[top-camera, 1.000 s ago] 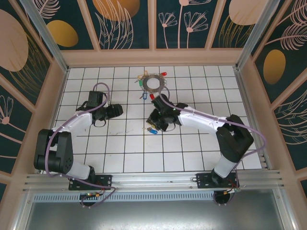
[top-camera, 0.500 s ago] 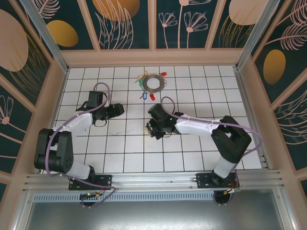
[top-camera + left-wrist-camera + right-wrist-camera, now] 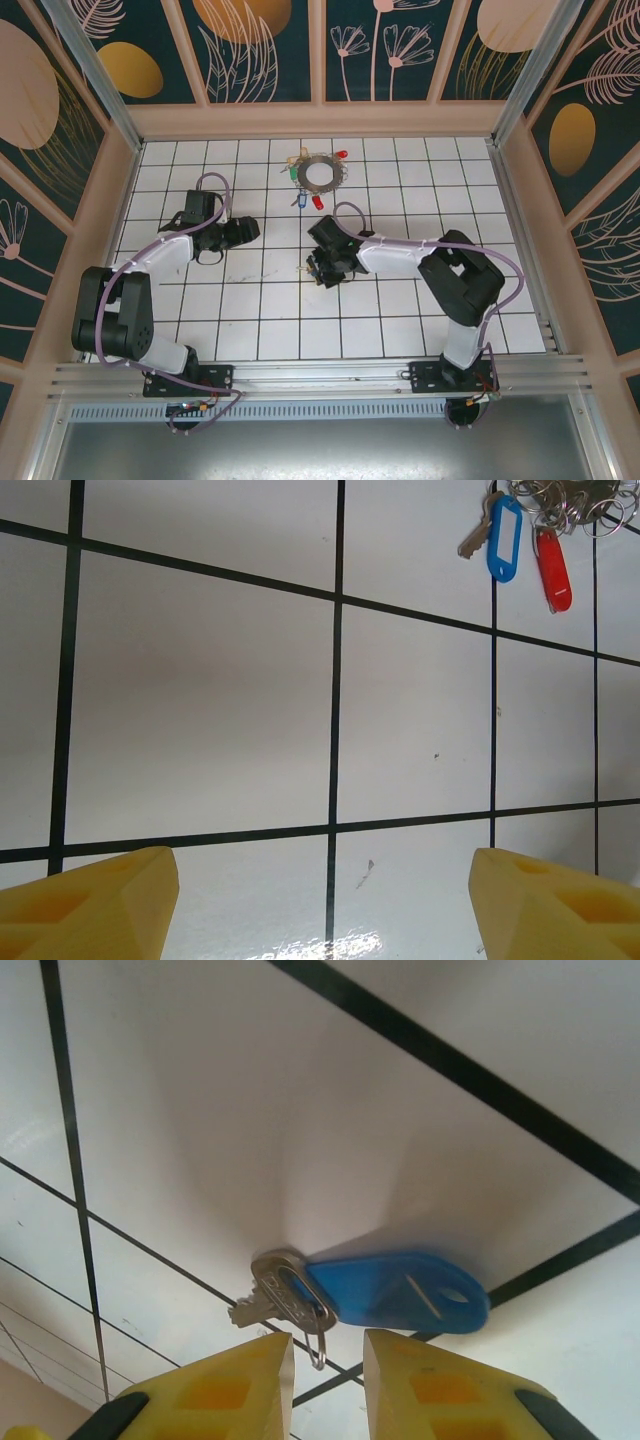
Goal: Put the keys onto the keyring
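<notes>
Plainly, one blue key [image 3: 400, 1295] lies on the desk [image 3: 200, 1110], head right and blade left across the right wrist view, at the slightly parted right end effector [image 3: 328, 1338]; the left end effector [image 3: 322, 865] gapes wide; several keys [image 3: 299, 201] surround one keyring [image 3: 305, 176].

A flat grey metal keyring [image 3: 307, 176] is seen on the white tiled surface [image 3: 400, 320], with small colour-headed keys [image 3: 300, 201] clustered around it. The right gripper [image 3: 318, 268] is lowered near the keyring, towards the arm bases, and the left gripper [image 3: 248, 230] is placed left of that.
</notes>
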Tool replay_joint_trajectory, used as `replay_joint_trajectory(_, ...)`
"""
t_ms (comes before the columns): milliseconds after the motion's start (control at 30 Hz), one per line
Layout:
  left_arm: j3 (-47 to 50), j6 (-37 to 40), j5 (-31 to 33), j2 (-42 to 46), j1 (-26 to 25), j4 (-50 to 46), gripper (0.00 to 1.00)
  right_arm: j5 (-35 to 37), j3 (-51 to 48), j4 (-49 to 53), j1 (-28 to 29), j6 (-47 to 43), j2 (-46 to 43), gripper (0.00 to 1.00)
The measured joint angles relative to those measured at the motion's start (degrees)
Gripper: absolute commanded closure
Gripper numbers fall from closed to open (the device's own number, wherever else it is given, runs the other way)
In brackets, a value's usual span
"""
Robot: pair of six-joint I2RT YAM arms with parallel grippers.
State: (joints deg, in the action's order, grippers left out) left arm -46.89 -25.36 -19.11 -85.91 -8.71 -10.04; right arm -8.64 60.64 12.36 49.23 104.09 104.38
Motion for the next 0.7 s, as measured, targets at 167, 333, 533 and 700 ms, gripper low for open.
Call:
replay_joint_trajectory(167,0.0,0.0,0.0,-0.2,0.0,0.0,0.24,0.0,0.5,-0.2,0.0,0.0,0.9,0.78)
replay_joint_trajectory(333,0.0,0.0,-0.2,-0.4,0.0,0.0,0.23,0.1,1.0,-0.2,0.0,-0.2,1.6,0.9)
replay_joint_trajectory(533,0.0,0.0,-0.6,-0.5,0.0,0.0,0.23,1.0,1.6,0.1,0.0,-0.7,1.6,1.0)
replay_joint_trajectory(700,0.9,0.0,-2.7,-0.3,0.0,1.6,0.26,2.2,1.7,1.8,-0.1,-3.3,0.5,1.0)
